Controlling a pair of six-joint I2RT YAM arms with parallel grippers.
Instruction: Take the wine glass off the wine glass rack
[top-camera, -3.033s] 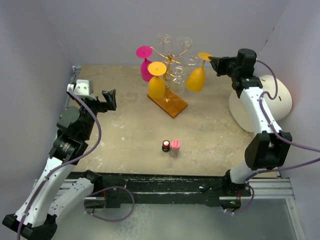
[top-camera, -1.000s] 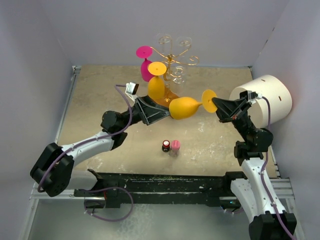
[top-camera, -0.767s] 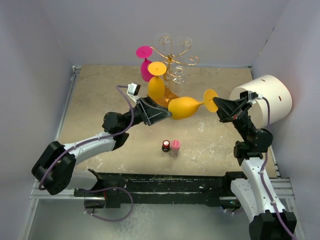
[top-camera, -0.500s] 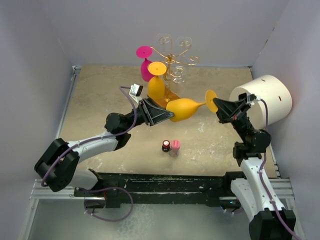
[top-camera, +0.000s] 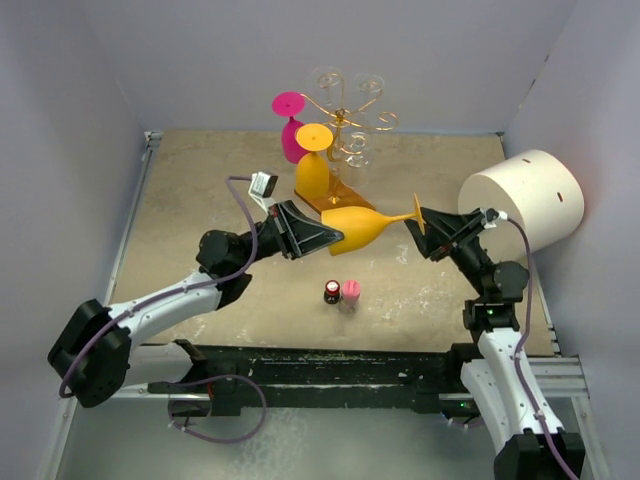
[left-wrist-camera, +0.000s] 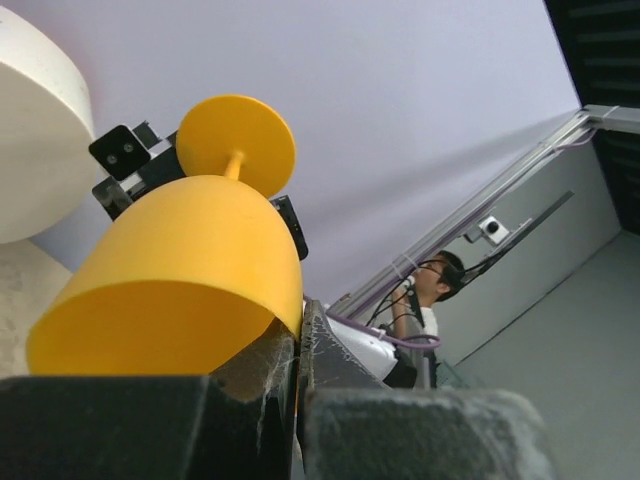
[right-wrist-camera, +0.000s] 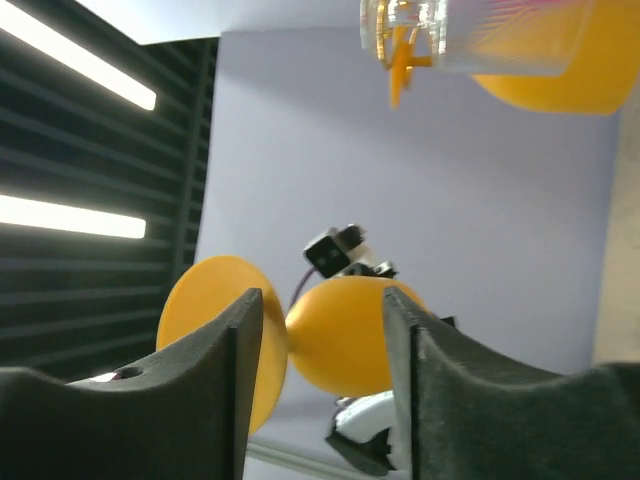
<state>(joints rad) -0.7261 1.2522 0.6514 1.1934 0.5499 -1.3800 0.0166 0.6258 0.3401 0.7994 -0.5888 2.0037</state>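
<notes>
A yellow wine glass (top-camera: 362, 225) lies sideways in the air in front of the wine glass rack (top-camera: 345, 112), free of its gold wire arms. My left gripper (top-camera: 335, 238) is shut on the rim of its bowl; the left wrist view shows the bowl (left-wrist-camera: 180, 270) pinched at my left gripper (left-wrist-camera: 297, 335). My right gripper (top-camera: 422, 230) stands open at the edge of the foot (top-camera: 415, 214). In the right wrist view the foot (right-wrist-camera: 205, 325) sits close at the left finger and the bowl (right-wrist-camera: 345, 335) shows beyond the spread fingers (right-wrist-camera: 410, 350).
On the rack hang another yellow glass (top-camera: 313, 168), a pink glass (top-camera: 290, 125) and clear glasses (top-camera: 352, 148); its wooden base (top-camera: 335, 200) lies just behind the held glass. A white cylinder (top-camera: 520, 200) stands at the right. Two small bottles (top-camera: 341, 292) stand at the front.
My left gripper closed on the bowl's rim and my right gripper opened off the foot. The glass sank a little lower and leftward; the right arm moved toward the front.
</notes>
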